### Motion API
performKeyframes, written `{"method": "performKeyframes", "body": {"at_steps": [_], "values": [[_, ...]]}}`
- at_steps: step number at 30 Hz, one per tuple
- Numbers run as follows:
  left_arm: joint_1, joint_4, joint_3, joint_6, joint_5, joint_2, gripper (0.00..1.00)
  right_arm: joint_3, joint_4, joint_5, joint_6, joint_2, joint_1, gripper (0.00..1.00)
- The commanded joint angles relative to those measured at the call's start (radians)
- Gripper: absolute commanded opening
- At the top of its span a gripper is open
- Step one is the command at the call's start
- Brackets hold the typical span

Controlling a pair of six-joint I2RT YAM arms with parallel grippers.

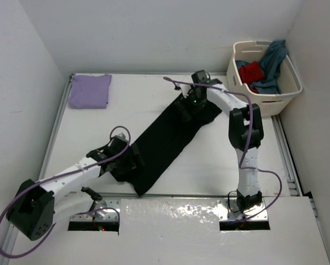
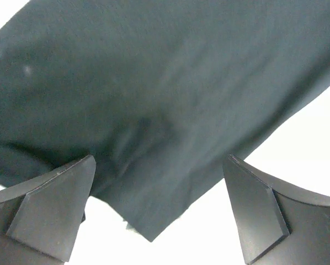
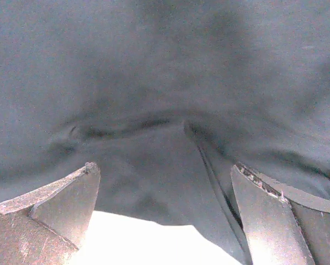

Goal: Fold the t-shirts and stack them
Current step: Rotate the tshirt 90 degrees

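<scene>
**Hidden or unclear.**
- Seen from above, the left gripper (image 1: 133,160) and right gripper (image 1: 188,107) are dark shapes against dark cloth, and their fingertips are lost there.
- The wrist views show both pairs of fingers spread wide apart, holding nothing. Whether the tips touch the cloth cannot be told.
- Both wrist views cut the garment off at the frame edges.
- The cream laundry basket (image 1: 289,88) hides most of its contents.

**Task items.**
- Black t-shirt (image 1: 170,138): lies in a long diagonal strip across the middle of the table. Its near-left end is under the left gripper and its far-right end under the right gripper. A hem corner shows between the left fingers, and a crease runs between the right ones.
- Lavender t-shirt (image 1: 89,91): folded flat at the far left corner, well apart from the arms.
- Red t-shirt (image 1: 251,72): bunched inside the basket.
- Teal t-shirt (image 1: 272,63): in the basket, draped over its far rim.

**Surface and room.**
- White table (image 1: 220,160) with metal rails along its sides and a glossy strip at the near edge.
- Plain white walls (image 1: 154,33) on three sides.
- The basket stands at the far right corner.
- Purple cables (image 1: 5,221) trail from both arms.
</scene>
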Motion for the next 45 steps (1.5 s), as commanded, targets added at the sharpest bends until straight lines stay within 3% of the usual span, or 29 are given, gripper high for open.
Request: {"method": "performKeyframes", "body": {"at_steps": [1,3,6,11,12,15,19,25,31,37,40,45], "values": [[-0.016,-0.185,0.116,0.097,0.058,-0.092,1.0,0.188,-0.284,-0.04,-0.351,-0.057,0.005,0.99],[-0.022,-0.167,0.166,0.157,0.086,-0.138,1.0,0.193,-0.345,-0.017,-0.425,-0.115,0.005,0.99],[-0.024,-0.119,0.19,0.244,0.097,-0.147,1.0,0.128,-0.286,-0.043,-0.41,-0.192,0.005,0.99],[-0.022,-0.053,0.229,0.323,0.105,0.006,1.0,-0.066,-0.072,-0.071,-0.001,-0.278,0.021,0.99],[-0.028,-0.036,0.236,0.308,0.107,0.032,1.0,-0.125,-0.039,0.019,0.186,-0.281,0.027,0.99],[-0.044,0.068,0.189,0.277,0.127,0.113,1.0,-0.213,0.088,0.177,0.451,-0.278,0.04,0.99],[-0.059,0.073,0.175,0.297,0.089,0.198,0.95,-0.15,0.081,0.319,0.529,-0.171,0.058,0.99],[-0.111,0.061,0.192,0.284,0.035,0.304,0.87,0.034,0.086,0.299,0.474,0.05,0.057,0.99],[-0.214,0.1,0.21,0.265,0.132,0.5,0.71,0.224,0.003,0.301,0.472,0.253,0.021,0.99],[-0.356,0.099,0.285,0.226,0.265,0.627,0.54,0.384,-0.005,0.204,0.426,0.366,-0.017,0.99],[-0.459,0.134,0.344,0.199,0.319,0.641,0.52,0.402,0.084,0.164,0.325,0.382,-0.018,0.99],[-0.528,0.073,0.445,0.203,0.242,0.654,0.54,0.463,0.11,0.147,0.175,0.357,-0.018,0.99]]}}
